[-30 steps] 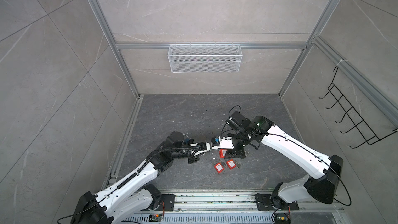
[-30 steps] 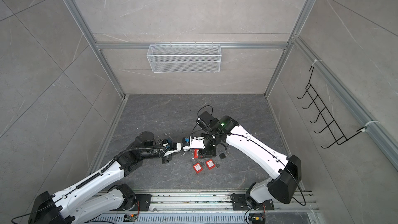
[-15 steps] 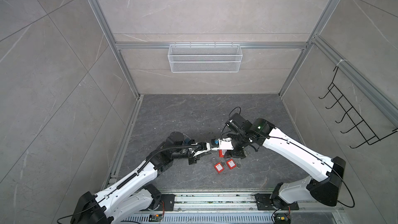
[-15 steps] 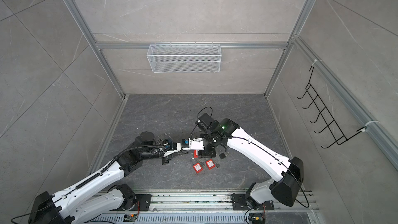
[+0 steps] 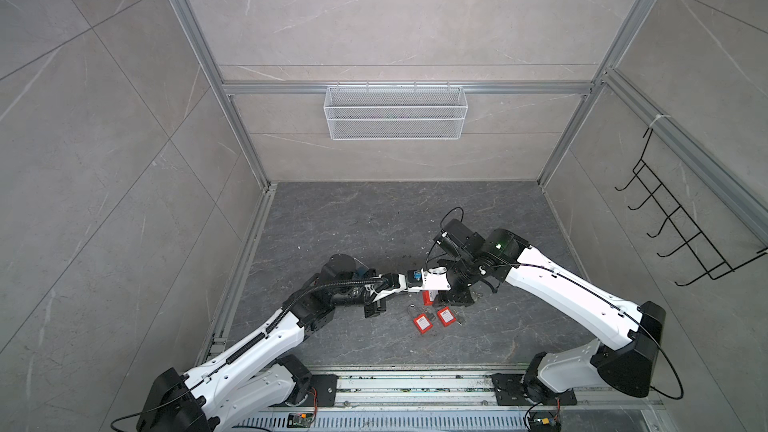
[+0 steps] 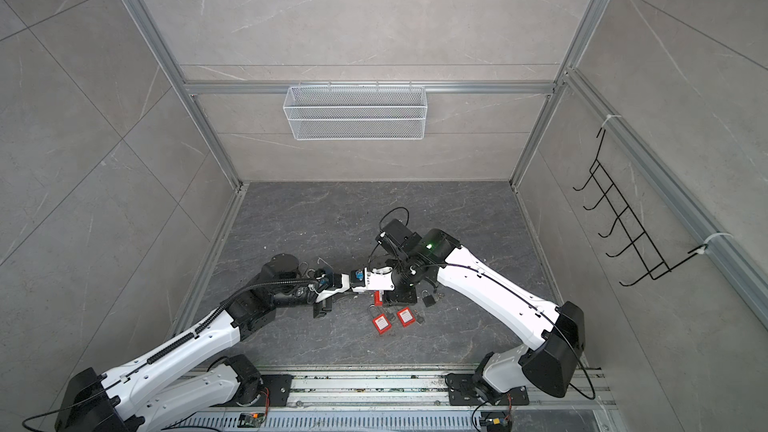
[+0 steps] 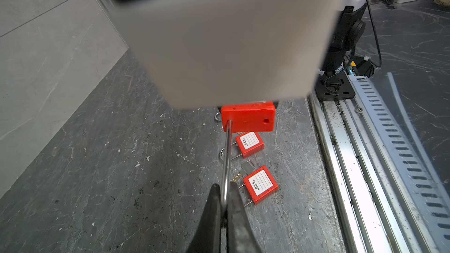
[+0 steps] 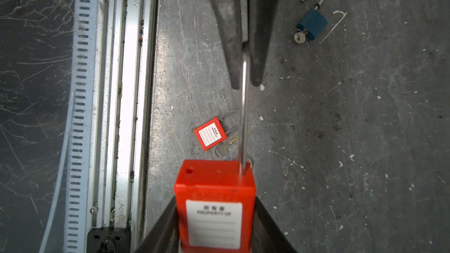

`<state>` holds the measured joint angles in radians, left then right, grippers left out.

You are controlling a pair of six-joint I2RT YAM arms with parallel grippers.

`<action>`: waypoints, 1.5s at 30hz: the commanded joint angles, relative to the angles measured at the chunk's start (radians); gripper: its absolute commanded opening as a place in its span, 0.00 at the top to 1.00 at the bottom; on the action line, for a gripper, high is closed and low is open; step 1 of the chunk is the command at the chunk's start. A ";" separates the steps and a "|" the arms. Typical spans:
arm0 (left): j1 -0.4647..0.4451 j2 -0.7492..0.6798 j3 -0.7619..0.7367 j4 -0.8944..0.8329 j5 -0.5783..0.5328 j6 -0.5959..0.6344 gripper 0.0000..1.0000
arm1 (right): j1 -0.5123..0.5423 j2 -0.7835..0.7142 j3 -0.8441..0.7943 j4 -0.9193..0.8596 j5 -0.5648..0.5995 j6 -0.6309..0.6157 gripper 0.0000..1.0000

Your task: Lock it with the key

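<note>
Presently, at mid-floor, both arms meet over one red padlock (image 8: pixel 214 183), which hangs clear of the floor (image 5: pixel 374 222) between them.

Left gripper (image 7: pixel 224 188): clamped tight on the steel shackle (image 7: pixel 227 156) near its far end. The right wrist view shows its dark fingers (image 8: pixel 230 32) pinching the rod from both sides.

Right gripper (image 8: pixel 215 205): closed around the padlock body, one finger against each side, with the white label facing the wrist camera.

Shackle: one leg is seated in the body, and the second hole in the body's top face shows empty (so the lock reads as unlatched). Only a single straight run of rod is visible; its bend is hidden inside the left fingers. The keyhole end of the held lock is hidden by the right gripper.

Key (image 7: pixel 247 166): grey-headed, with a brass blade, lying on the floor between one spare red padlock (image 7: pixel 249 141) and a second spare (image 7: pixel 260 183). Neither gripper touches it. In both top views this cluster sits just below the held lock, on the side nearer the front rail.

Blue padlock (image 8: pixel 312 24): on the floor, well apart from the red ones, shackle up, with a silver key head at its base.

Wire basket (image 5: pixel 395 118): on the back wall, far from the work.
</note>
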<state>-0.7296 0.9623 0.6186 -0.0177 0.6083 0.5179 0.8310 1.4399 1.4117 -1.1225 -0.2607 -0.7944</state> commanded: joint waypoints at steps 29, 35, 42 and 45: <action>-0.016 -0.018 -0.030 0.187 0.182 -0.146 1.00 | -0.003 -0.052 0.000 -0.088 -0.051 0.022 0.66; -0.016 -0.014 -0.025 0.196 0.200 -0.168 1.00 | -0.003 -0.050 0.011 -0.109 -0.053 0.015 0.84; -0.016 0.018 -0.019 0.201 0.235 -0.206 1.00 | 0.000 -0.075 -0.016 -0.050 -0.059 0.024 0.93; -0.016 0.038 -0.012 0.210 0.256 -0.226 1.00 | 0.011 -0.078 -0.022 -0.029 -0.068 0.032 0.93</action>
<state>-0.7418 0.9867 0.5884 0.1253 0.7937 0.3286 0.8310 1.3849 1.4021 -1.1896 -0.2955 -0.7780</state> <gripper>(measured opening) 0.056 0.223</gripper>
